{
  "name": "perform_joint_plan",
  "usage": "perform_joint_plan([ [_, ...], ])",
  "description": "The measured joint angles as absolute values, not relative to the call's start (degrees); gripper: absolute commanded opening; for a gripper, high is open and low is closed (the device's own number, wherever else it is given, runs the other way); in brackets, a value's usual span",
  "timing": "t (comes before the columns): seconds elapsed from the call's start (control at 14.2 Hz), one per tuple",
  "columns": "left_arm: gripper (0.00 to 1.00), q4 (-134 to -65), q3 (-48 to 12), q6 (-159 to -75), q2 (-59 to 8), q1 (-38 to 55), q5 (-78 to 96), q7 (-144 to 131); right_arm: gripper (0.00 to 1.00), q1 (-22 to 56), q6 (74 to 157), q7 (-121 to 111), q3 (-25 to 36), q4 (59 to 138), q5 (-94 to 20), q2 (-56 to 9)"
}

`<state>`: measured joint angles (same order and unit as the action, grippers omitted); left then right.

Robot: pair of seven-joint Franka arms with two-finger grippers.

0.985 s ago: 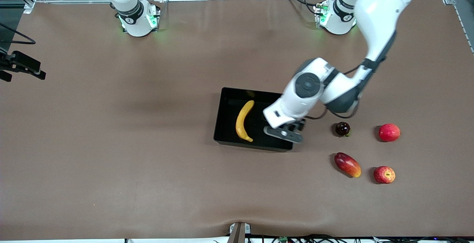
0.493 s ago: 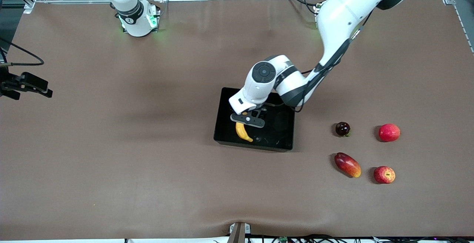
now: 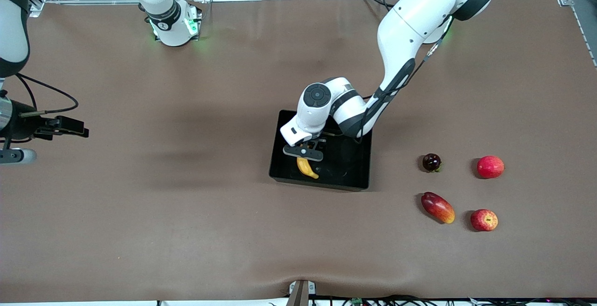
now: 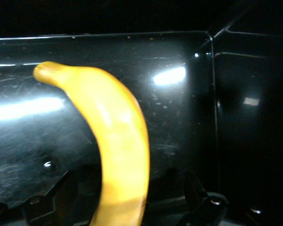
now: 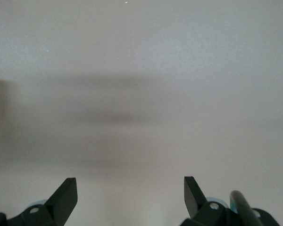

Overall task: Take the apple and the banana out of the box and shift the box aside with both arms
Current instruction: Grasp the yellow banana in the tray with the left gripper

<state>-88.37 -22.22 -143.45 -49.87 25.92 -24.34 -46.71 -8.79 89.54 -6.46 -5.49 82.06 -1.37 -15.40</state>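
The yellow banana [image 3: 307,169] lies in the black box [image 3: 355,171] at mid-table. My left gripper [image 3: 304,156] is down inside the box and open. In the left wrist view the banana [image 4: 119,136] runs between the two fingers of that gripper [image 4: 125,200], and contact cannot be seen. The box floor [image 4: 179,122] shines around the banana. A red apple with a yellowish patch [image 3: 483,219] sits toward the left arm's end, near the front camera. My right gripper [image 3: 70,127] hangs open over bare table at the right arm's end, and its wrist view shows nothing in the gripper [image 5: 127,193].
Toward the left arm's end lie a second red apple [image 3: 490,166], a dark maroon round fruit [image 3: 431,162] and an oblong red-orange mango [image 3: 437,207]. The left arm's forearm [image 3: 396,40] stretches over the table above the box.
My left gripper has swung across the box from its left-arm end to over the banana and come down around it. My right gripper has moved inward over the table.
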Motion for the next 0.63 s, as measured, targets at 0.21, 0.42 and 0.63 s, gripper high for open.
perform_joint_plan([
  [0.21, 0.11, -88.14, -21.72, -143.94, -50.49, 25.98, -24.38, -46.76, 1.0, -6.59, 89.54, -6.41, -5.94, 82.07, -1.65, -15.65],
  [0.42, 0.0, -87.72, -21.49, -143.94, -50.48, 25.96, -24.41, -47.36, 1.0, -4.51, 89.83, -6.27, -6.04, 82.08, -4.03, -16.67],
  [0.63, 0.0, -86.91, -21.39, -143.61, -50.39, 25.69, -24.6, -47.36, 1.0, -3.67, 90.51, -6.28, -6.04, 82.18, -5.04, -18.72],
])
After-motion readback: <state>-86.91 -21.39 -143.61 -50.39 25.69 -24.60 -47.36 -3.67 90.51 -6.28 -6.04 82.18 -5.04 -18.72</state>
